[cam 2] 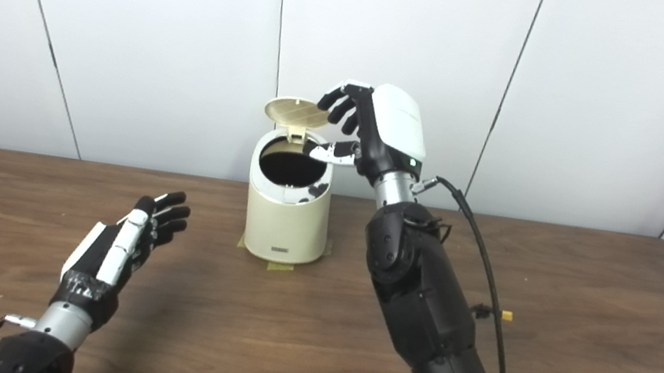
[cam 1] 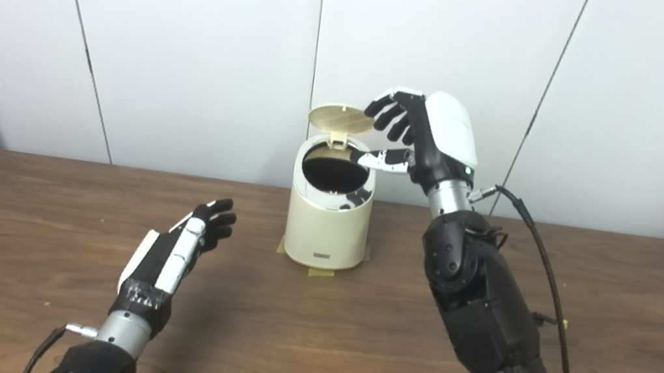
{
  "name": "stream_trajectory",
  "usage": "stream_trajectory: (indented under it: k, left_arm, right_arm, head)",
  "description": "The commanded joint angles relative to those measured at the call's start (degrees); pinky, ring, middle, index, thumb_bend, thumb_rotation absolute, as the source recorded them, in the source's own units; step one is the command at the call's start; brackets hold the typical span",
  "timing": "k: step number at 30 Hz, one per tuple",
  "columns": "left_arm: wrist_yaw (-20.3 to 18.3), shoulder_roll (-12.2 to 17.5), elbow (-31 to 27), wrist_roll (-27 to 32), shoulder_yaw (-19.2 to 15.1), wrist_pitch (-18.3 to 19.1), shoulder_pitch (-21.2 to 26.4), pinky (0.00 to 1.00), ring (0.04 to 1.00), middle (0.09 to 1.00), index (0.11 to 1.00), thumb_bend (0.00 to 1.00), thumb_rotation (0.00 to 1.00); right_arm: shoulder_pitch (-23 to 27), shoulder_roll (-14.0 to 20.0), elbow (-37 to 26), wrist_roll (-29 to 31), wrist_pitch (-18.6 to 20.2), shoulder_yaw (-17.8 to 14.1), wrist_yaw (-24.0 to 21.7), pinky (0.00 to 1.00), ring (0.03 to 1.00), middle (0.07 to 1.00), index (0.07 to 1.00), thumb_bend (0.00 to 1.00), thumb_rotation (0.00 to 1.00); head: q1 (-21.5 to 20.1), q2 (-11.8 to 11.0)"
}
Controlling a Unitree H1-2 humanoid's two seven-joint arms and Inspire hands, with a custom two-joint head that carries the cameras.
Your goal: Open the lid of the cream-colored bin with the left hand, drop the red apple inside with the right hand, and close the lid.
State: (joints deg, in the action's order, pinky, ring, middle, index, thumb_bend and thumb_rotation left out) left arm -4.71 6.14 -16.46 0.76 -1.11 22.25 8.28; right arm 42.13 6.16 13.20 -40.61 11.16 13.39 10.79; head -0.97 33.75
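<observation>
The cream-colored bin [cam 1: 327, 225] stands at the middle back of the table. Its round lid [cam 1: 341, 118] is tipped up on the rear hinge, and the dark inside shows. My right hand [cam 1: 409, 133] is raised beside the bin's right rim, fingers curled toward the lid's edge and thumb reaching over the rim. It holds nothing. My left hand [cam 1: 187, 242] hovers low over the table, left of the bin and apart from it, open with fingers stretched out. No red apple shows in either view.
The brown wooden table [cam 1: 313, 315] runs wide on both sides of the bin. Tape patches [cam 1: 323, 272] sit under the bin's base. A black cable [cam 1: 547, 265] hangs off my right forearm. White wall panels close the back.
</observation>
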Motion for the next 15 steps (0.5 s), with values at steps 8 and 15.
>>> stream_trajectory:
  k: [8, 15]
  left_arm:
    - [0.23, 0.17, -1.93, -0.07, -0.04, -0.77, 1.64, 0.95, 0.890, 0.893, 0.908, 0.63, 1.00]
    - [2.38, -1.42, -3.43, 0.94, -2.74, -1.65, 1.04, 0.91, 0.879, 0.889, 0.898, 0.61, 0.97]
  right_arm:
    - [-1.22, 0.37, -8.39, 2.61, 3.98, -4.14, -1.60, 0.35, 0.399, 0.497, 0.517, 0.52, 0.00]
    - [-7.21, -0.40, -19.36, 9.60, 13.69, -9.48, -8.68, 0.37, 0.425, 0.481, 0.494, 0.52, 0.00]
  head:
    - [0.29, 0.03]
    - [1.00, -0.92]
